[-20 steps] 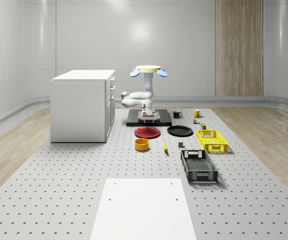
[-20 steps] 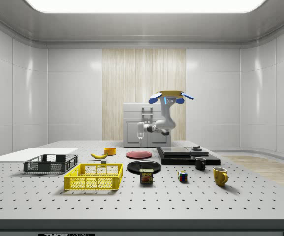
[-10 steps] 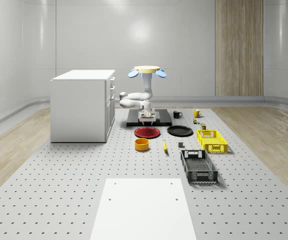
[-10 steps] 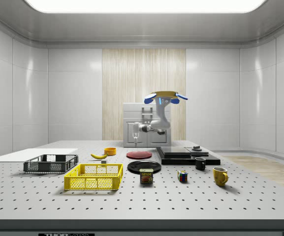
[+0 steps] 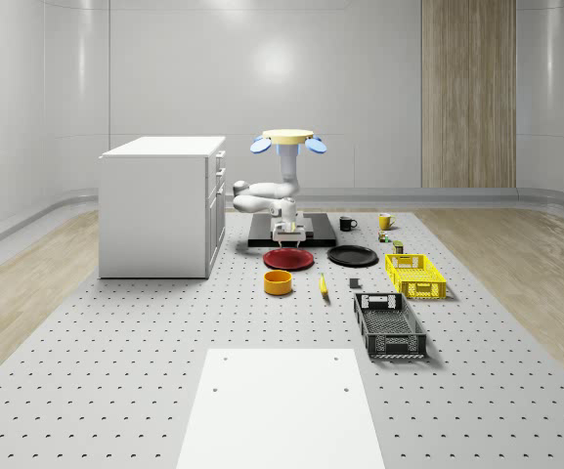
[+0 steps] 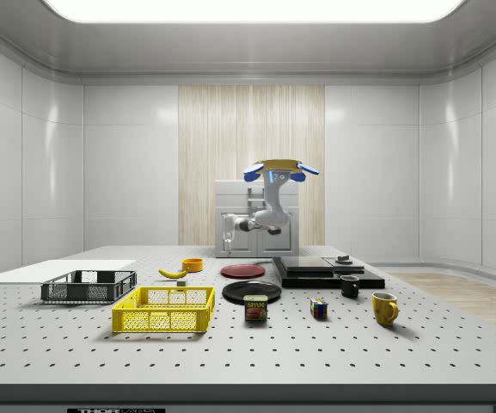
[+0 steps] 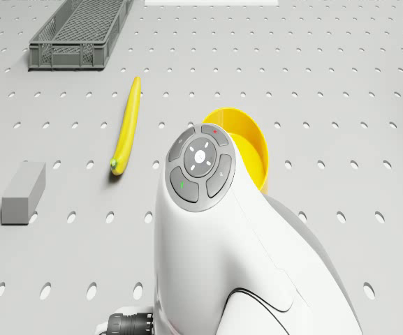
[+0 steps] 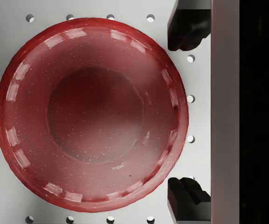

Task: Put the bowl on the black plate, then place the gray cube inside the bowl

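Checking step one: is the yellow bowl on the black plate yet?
No. In the whole-scene view the yellow bowl sits on the perforated table, apart from the black plate, which holds nothing.

A glossy round red plate (image 5: 288, 259) lies on the perforated gray surface (image 5: 115, 352), just in front of a flat black platform (image 5: 321, 234). A yellow banana (image 5: 323, 285) lies near it. A yellow mesh crate (image 5: 415, 275) and a dark gray mesh crate (image 5: 389, 325) sit toward the whole-scene view's right. A white cabinet (image 5: 162, 205) stands on the left.
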Motion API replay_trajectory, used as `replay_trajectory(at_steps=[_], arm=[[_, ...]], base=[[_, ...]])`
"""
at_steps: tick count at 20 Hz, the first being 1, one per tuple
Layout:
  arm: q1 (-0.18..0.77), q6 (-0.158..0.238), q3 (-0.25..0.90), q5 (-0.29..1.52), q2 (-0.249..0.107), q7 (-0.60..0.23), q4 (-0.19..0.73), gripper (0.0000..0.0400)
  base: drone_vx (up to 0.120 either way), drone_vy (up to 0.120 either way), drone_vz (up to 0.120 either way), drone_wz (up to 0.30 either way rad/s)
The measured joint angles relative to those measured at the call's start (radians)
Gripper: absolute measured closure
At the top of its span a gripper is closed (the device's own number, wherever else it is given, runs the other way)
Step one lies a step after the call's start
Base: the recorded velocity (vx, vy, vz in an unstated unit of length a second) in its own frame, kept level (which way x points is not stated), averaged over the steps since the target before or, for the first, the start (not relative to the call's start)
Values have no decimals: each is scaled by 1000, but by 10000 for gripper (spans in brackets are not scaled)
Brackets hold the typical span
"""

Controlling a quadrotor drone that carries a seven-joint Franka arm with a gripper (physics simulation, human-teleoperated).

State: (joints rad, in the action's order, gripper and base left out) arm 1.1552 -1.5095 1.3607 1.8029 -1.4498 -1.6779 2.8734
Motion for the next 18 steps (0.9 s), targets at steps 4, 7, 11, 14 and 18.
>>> replay_trajectory(at_steps=[4,7,11,14,18], arm=[[2,-8,1,-3,-8,-2,0,0],[3,-13,2,-6,-14,-3,-1,0],[5,-20,4,-9,-21,-4,-1,0],[6,-25,4,-11,-27,-5,-1,0],[8,-31,5,-14,-34,-6,-1,0]], base=[[120,0,0,0],[120,0,0,0],[120,0,0,0],[120,0,0,0],[120,0,0,0]])
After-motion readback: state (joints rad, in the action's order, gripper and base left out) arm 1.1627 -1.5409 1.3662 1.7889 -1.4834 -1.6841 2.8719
